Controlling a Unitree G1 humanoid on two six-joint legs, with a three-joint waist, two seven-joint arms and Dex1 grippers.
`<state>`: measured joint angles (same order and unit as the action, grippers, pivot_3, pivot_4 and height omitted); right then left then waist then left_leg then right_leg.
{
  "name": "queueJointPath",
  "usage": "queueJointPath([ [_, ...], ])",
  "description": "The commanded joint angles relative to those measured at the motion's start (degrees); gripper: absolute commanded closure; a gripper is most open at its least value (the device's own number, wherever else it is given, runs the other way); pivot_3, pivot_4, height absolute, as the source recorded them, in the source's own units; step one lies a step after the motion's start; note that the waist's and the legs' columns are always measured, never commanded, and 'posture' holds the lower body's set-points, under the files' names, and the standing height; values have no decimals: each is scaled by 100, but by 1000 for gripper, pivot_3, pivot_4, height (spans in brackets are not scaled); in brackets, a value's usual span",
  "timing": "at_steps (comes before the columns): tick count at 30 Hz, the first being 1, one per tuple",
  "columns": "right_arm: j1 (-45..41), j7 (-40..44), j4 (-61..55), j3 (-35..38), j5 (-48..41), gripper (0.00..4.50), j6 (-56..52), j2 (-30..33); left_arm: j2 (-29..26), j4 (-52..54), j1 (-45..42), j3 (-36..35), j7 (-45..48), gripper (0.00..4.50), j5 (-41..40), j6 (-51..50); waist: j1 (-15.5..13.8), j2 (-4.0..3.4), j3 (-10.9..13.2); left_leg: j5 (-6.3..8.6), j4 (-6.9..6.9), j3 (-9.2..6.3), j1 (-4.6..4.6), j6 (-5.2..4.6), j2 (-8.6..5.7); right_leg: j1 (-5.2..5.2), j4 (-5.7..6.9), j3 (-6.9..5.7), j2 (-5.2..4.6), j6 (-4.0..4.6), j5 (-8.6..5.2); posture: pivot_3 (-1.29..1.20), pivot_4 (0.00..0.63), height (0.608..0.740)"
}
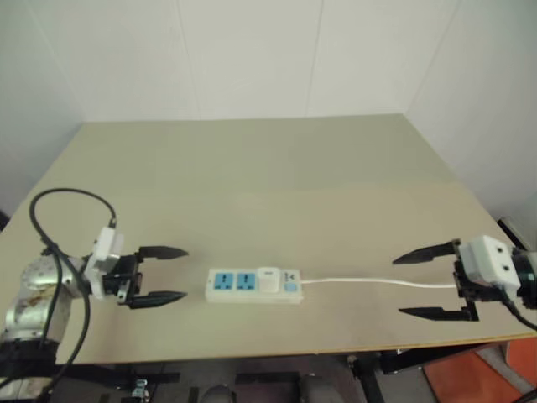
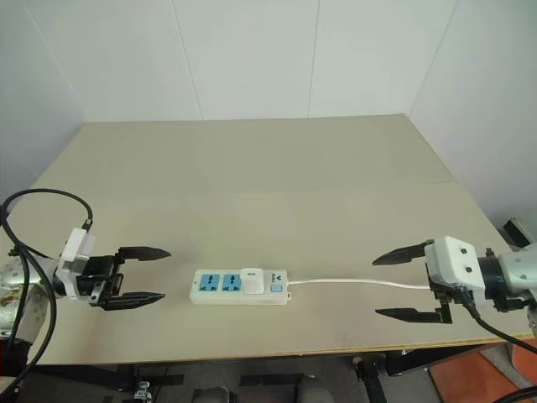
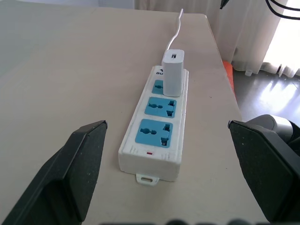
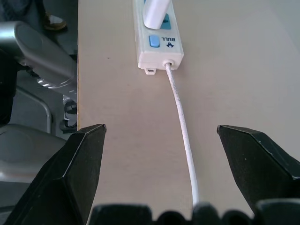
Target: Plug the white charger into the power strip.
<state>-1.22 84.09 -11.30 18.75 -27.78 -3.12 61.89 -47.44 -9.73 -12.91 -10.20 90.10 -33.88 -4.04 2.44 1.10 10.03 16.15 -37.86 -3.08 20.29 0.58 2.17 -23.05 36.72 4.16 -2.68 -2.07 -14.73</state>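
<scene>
The power strip [image 1: 253,285] lies flat near the table's front edge, its thin white cord [image 1: 377,283] running off to the right. The white charger [image 1: 268,280] stands plugged upright in the socket nearest the blue switch [image 4: 155,41]; the two other blue sockets [image 3: 158,119] are bare. My left gripper [image 1: 162,274] hangs open just left of the strip's end, fingers pointing at it, nothing between them. My right gripper [image 1: 428,283] is open at the table's right edge, straddling the cord without touching it. Both wrist views look along the strip: the charger [image 3: 173,71] and strip end [image 4: 159,54].
The tan table [image 1: 277,176] stretches back to white walls. Its front edge [image 1: 277,354] runs close below the strip. A black cable [image 1: 59,218] loops over my left arm. Beyond the front edge, at the right, is floor with an orange patch [image 1: 470,378].
</scene>
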Motion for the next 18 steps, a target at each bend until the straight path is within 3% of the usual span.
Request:
queueJointPath([
  [1,64,-175,-217,310,-46,63,-78,59,46,230,18,-112,-110,0,-44,-12,-3,0,0,0,0,1,0,0,-1,0,0,0,-1,1,0,0,150,740],
  [18,631,-876,-798,656,31,63,-330,-104,317,-279,-735,271,-128,0,326,80,-28,1,0,0,0,1,6,0,-4,0,-4,0,-2,33,19,0,150,740],
])
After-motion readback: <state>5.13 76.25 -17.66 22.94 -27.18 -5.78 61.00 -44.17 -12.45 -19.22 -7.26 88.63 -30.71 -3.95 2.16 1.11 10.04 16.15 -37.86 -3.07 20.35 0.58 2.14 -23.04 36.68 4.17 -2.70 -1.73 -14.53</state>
